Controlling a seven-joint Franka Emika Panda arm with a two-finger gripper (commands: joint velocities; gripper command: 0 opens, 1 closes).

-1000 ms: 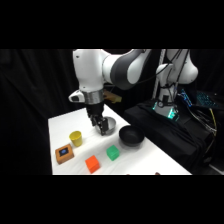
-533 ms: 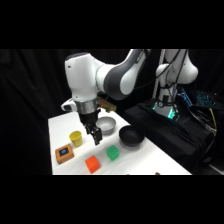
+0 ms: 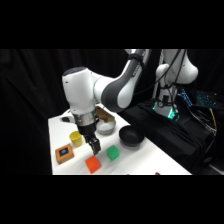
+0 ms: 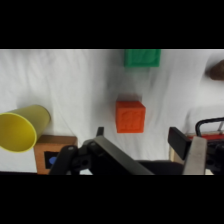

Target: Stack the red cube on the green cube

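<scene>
1. At the left of the side view, the brown-orange block (image 3: 64, 153) with its blue mark sits near the table's (image 3: 145, 162) front-left edge, with the yellow cup (image 3: 75, 138) just behind it.
2. Next along, the gripper (image 3: 95, 146) hangs just above and behind the red cube (image 3: 92, 164), not touching it. In the wrist view its 2 fingers are spread apart, holding nothing, with the cube between and ahead of them.
3. The green cube (image 3: 112, 153) sits close to the right of the red one and slightly further back, apart from it. The black bowl (image 3: 130, 136) lies beyond it to the right.
4. Risk, as I judge it: the red cube looks about midway between the fingers in the wrist view, but a descent that drifts sideways could land a finger on the cube's top or nudge it aside.
5. A second risk: the block and cup are close on one side, so a wide approach could clip them.
6. The wrist view shows the cube's embossed face, the open gap between the fingers and the cup's open top. The side view alone shows the gripper's height and the bowl.
</scene>
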